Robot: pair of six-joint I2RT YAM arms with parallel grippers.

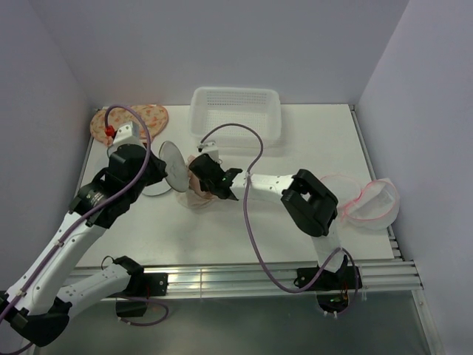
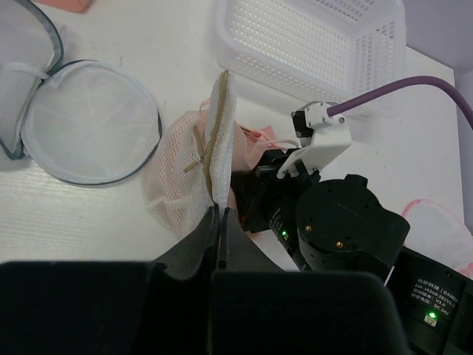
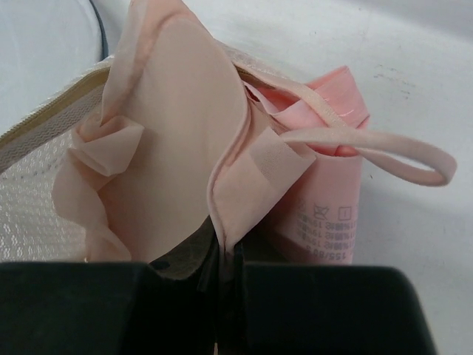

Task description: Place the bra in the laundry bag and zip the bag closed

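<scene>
- The left pincer [image 2: 219, 222] is clamped shut on the pinkish-tan zip rim [image 2: 211, 140] of the round, translucent white mesh laundry bag [image 2: 174, 185]. It holds one flap upright, so the mouth faces the right arm.
- The bag rests on the white counter [image 2: 74, 222], between a flat grey-rimmed mesh bag [image 2: 89, 122] and a white plastic lattice basket [image 2: 310, 37].
- The right pincer [image 3: 225, 255] is closed on a fold of the soft peach fabric bra [image 3: 177, 140] at the bag's mouth. How much is inside, I cannot tell.
- A thin strap loop [image 3: 384, 144] and the pink care label [image 3: 329, 222] trail outside.
- Drive the bra low and deep towards the far mesh wall, with the flap held taut.
- Release only once the fabric sits below the rim. A loose strap would likely foul the zip.
</scene>
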